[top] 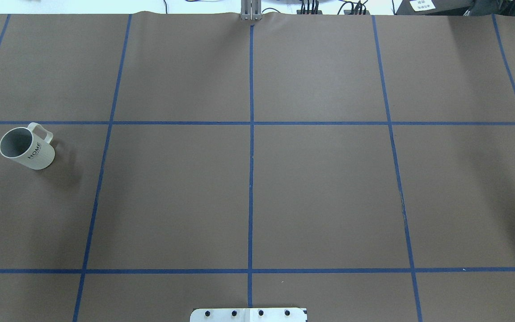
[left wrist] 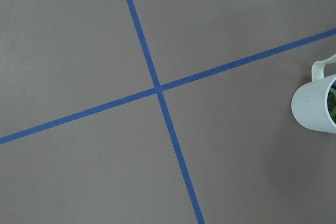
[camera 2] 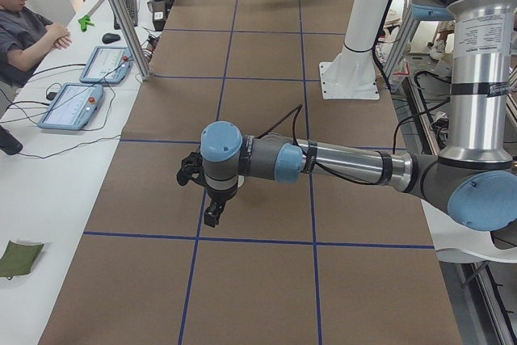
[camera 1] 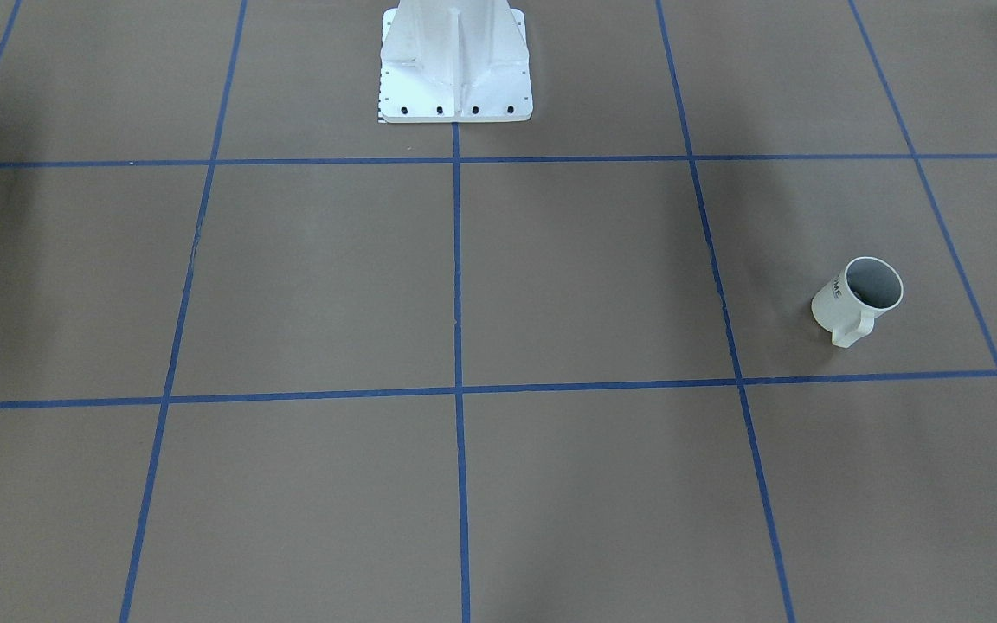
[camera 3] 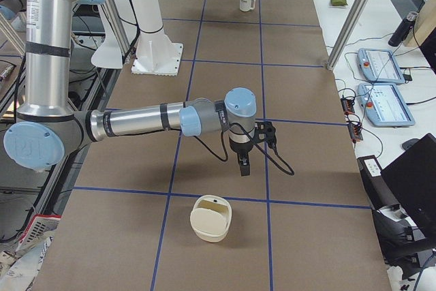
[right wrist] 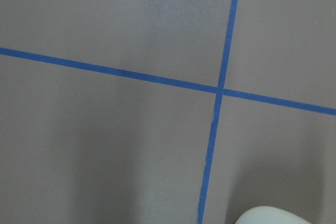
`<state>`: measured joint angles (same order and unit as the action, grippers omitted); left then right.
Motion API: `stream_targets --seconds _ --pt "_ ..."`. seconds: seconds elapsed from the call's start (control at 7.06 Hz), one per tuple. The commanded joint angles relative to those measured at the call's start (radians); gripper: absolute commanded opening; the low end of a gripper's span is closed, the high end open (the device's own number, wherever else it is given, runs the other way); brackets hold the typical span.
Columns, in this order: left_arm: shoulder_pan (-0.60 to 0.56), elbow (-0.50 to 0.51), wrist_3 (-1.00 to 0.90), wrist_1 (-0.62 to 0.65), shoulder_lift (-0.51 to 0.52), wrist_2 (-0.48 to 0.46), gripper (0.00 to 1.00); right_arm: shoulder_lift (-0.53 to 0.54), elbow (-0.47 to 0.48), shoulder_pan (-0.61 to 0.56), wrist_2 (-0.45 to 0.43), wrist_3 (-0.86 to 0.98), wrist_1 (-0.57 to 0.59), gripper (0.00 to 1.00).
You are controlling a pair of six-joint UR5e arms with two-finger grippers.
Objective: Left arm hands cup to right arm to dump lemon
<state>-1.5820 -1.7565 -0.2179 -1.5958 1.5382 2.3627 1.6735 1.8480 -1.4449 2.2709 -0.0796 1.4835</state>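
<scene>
**Front-facing view.** Bench (camera 1: 308, 285), brown cover, gridded with blue tape (camera 1: 457, 260). White pedestal (camera 1: 455, 65) at top centre. Cup (camera 1: 860, 298) upright at right of frame, mid-height, handle toward the lower edge.

**Overhead view.** Cup (top: 27, 147) at far left, inside one grid square, lettered "HOME" on its side, handle toward upper right.

**Left side view.** Left arm (camera 2: 347, 166) stretched level across the centre. Left hand (camera 2: 212, 214) points down over the bench; whether it is open or closed cannot be told. Person (camera 2: 28, 30) seated at upper left.

**Right side view.** Right arm (camera 3: 143, 120) stretched level across the centre. Right hand (camera 3: 243, 163) points down; its state cannot be told. Cream container (camera 3: 211, 218) on the bench at lower centre, near the hand. Cup (camera 3: 246, 1) small at top centre, well apart from both.

**Left wrist view.** Tape crossing at centre. Cup (left wrist: 315, 106) at right edge, cut by the frame. Lemon (left wrist: 333, 104) is a yellow-green sliver inside it.

**Right wrist view.** Tape crossing at right of centre. Pale rim of the container (right wrist: 268, 216) at the lower edge.
</scene>
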Motion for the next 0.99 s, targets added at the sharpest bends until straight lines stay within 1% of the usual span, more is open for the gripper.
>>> stream_targets --seconds 0.0,0.14,0.28,0.42,0.57,0.71,0.85 --pt "0.004 0.015 0.040 -0.019 0.034 0.056 1.00 -0.023 -0.001 0.117 -0.004 -0.006 -0.153 1.00" --pt "0.005 0.049 0.038 -0.062 0.036 0.149 1.00 -0.062 -0.004 0.164 -0.002 -0.061 -0.184 1.00" --pt "0.046 0.055 0.048 -0.122 0.039 0.189 1.00 -0.114 0.008 0.193 -0.001 -0.165 -0.187 1.00" --pt "0.156 0.051 0.195 -0.141 0.039 0.190 1.00 -0.162 0.014 0.249 -0.005 -0.236 -0.186 1.00" --pt "0.224 0.058 0.386 -0.252 0.042 0.134 1.00 -0.190 0.020 0.288 -0.010 -0.282 -0.184 1.00" --pt "0.308 0.057 0.579 -0.364 0.037 0.013 1.00 -0.221 0.022 0.308 -0.013 -0.336 -0.184 1.00" --pt "0.400 0.058 0.707 -0.419 0.034 -0.079 1.00 -0.228 0.028 0.322 -0.014 -0.353 -0.184 1.00"
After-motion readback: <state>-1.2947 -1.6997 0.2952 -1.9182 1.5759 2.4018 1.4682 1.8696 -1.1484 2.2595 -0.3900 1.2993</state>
